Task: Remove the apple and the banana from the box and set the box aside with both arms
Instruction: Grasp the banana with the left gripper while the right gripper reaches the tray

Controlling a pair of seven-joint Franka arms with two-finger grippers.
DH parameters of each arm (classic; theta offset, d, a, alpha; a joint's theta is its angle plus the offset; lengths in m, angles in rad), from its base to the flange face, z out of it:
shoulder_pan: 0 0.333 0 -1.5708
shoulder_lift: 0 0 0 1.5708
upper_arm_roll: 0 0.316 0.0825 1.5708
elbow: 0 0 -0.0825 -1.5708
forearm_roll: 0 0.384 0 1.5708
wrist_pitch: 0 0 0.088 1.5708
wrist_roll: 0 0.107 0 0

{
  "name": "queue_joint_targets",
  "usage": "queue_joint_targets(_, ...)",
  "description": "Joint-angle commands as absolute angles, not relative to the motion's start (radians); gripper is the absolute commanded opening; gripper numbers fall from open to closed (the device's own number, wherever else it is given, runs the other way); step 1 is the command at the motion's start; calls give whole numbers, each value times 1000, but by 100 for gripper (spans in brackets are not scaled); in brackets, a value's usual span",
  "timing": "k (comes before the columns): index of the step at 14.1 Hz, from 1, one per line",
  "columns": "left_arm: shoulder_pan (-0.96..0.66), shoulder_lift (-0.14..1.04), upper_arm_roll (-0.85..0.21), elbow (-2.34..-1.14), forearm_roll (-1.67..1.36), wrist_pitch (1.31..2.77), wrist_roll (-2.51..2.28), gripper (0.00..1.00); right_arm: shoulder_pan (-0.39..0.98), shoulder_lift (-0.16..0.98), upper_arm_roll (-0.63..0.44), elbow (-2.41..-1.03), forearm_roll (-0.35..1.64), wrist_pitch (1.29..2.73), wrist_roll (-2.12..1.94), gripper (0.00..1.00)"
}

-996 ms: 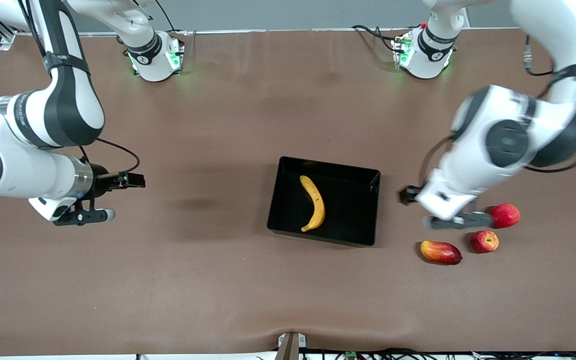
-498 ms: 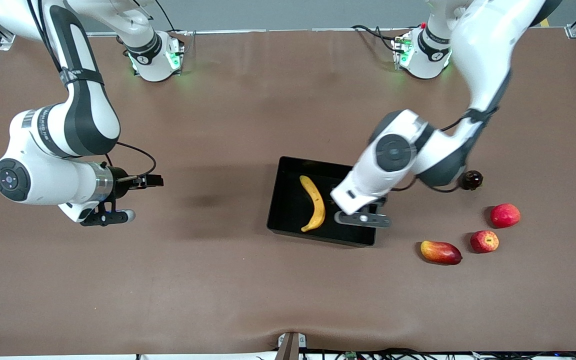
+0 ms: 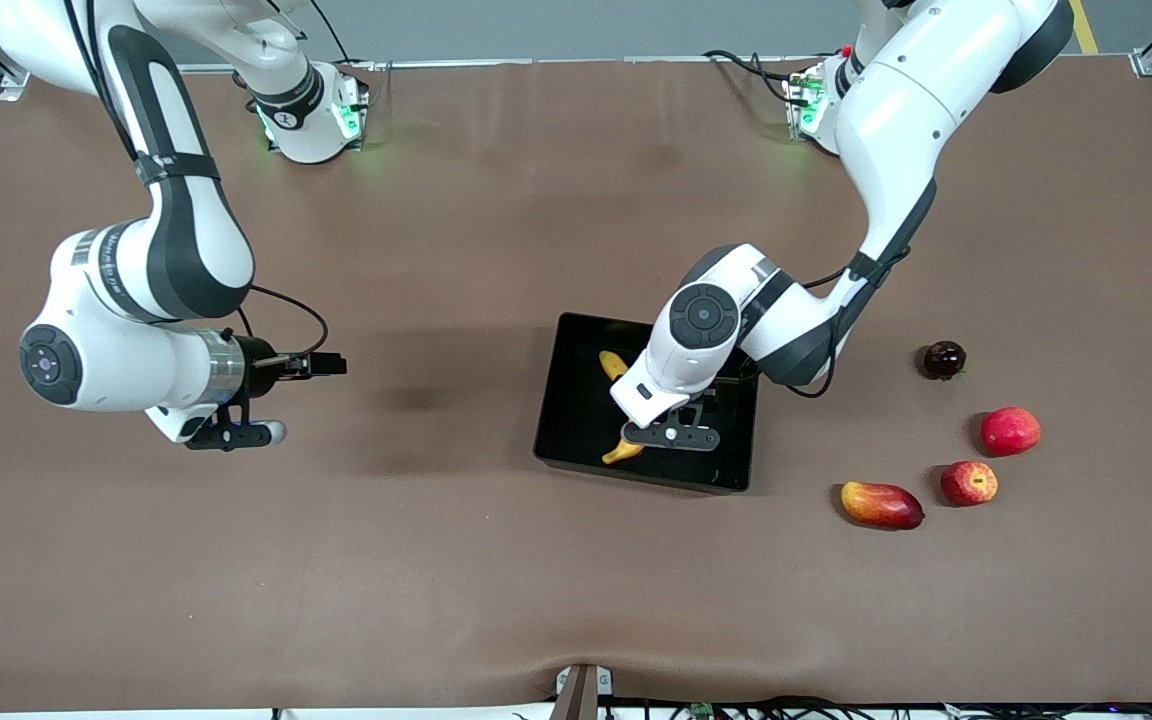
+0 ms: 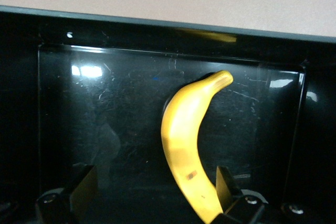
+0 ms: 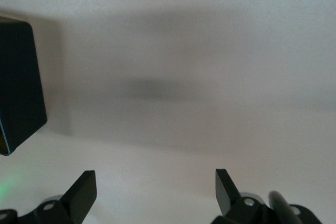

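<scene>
1. The brown table (image 3: 496, 600) carries everything in view.
2. The black tray (image 3: 576, 440) sits near the middle of the table, toward the left arm's end, its low glossy walls showing in the left wrist view (image 4: 157, 30).
3. The banana (image 3: 614, 364) lies inside the tray on its floor (image 4: 181, 135), partly covered in the front view by the arm above it.
4. The left gripper (image 3: 672, 436) hangs over the tray just above the banana; its fingers (image 4: 81, 187) stand wide apart and hold nothing.
5. The right gripper (image 3: 236, 436) hovers over bare table toward the right arm's end, well apart from the tray, spread wide and empty (image 5: 152, 192).
6. The mango (image 3: 882, 504) lies on the table toward the left arm's end.
7. The plain red fruit (image 3: 1010, 430) lies farther from the front camera.
8. The apple (image 3: 969, 483) rests between them, outside the tray.
9. A small dark round fruit (image 3: 943, 359) lies farthest from the camera.
</scene>
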State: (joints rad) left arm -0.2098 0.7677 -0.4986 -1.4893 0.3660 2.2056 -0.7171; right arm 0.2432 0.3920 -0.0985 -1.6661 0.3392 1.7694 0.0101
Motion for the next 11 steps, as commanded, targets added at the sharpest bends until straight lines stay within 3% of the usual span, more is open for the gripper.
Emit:
queue_joint_targets(1, -251, 799, -479, -1465, 391, 2249, -823, 100, 284, 333, -104, -1780, 380, 1871, 21, 100)
queue_joint_targets(4, -328, 827, -378, -1462, 397, 2313, -842, 100, 304, 288, -104, -1911, 451, 2002, 21, 100)
queue_joint_targets(9, -345, 868, -365, -1462, 403, 2407, -891, 100, 386, 258, -104, -2071, 615, 2254, 21, 100)
queue_joint_targets(11, -357, 870, -354, -1463, 403, 2407, -891, 100, 403, 261, -104, -2082, 618, 2287, 21, 100)
